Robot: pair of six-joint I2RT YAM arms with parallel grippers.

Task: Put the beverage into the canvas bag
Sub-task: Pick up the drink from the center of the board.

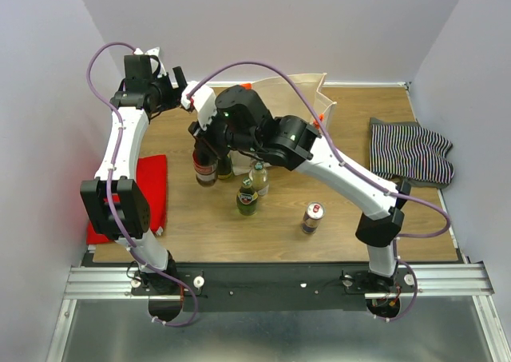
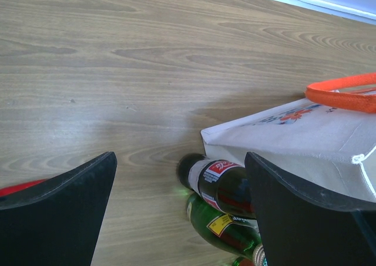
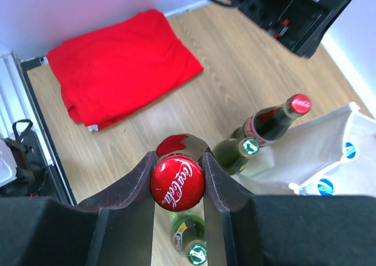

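My right gripper (image 1: 204, 149) is shut on the neck of a cola bottle (image 1: 205, 170) with a red cap (image 3: 177, 182); its fingers (image 3: 136, 184) press both sides just below the cap. The bottle is off the table. The cream canvas bag (image 1: 299, 90) with orange handles (image 2: 341, 94) stands behind the right arm and shows at the right of the right wrist view (image 3: 320, 151). My left gripper (image 1: 172, 82) is open and empty, up at the back left, looking down at the bag's corner (image 2: 294, 142).
A second cola bottle (image 3: 273, 118) and a green bottle (image 3: 237, 151) stand by the bag. A clear bottle (image 1: 258, 177), another green bottle (image 1: 247, 196) and a can (image 1: 312, 218) stand mid-table. A red cloth (image 1: 148, 184) lies left, a striped cloth (image 1: 411, 150) right.
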